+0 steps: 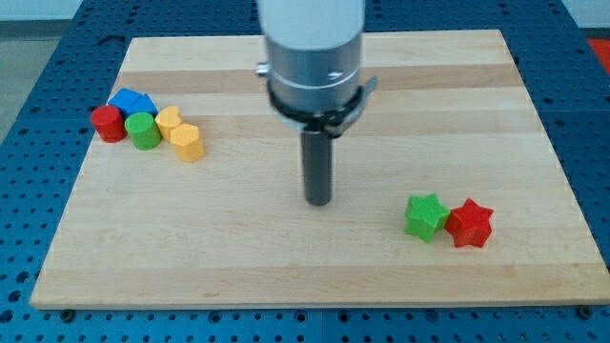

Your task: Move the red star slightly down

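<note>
You see the red star (469,223), a small bright five-pointed block lying flat on the tabletop (286,276), touching the green star (426,216) on its left side in the view. It lies well to the view's right of my tip (317,202) and slightly lower. There are no jaws here: the arm ends in a plain dark rod, holding nothing.

No readable text, labels, brands or numbers anywhere.
</note>
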Robot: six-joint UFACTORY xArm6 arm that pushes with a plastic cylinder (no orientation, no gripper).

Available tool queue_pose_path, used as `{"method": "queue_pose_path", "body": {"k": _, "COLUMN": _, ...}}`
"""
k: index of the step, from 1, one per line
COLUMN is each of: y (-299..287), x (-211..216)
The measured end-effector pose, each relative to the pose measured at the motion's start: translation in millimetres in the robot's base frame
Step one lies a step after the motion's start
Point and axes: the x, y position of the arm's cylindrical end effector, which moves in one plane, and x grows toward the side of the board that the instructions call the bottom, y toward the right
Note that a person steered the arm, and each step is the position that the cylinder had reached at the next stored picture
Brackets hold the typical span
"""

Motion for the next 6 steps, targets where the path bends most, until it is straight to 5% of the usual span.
{"method": "queue_pose_path", "body": {"k": 3, "y": 142.6, "x": 8.4}}
{"method": "queue_pose_path", "body": {"k": 6, "y": 102.3, "x": 9.4}}
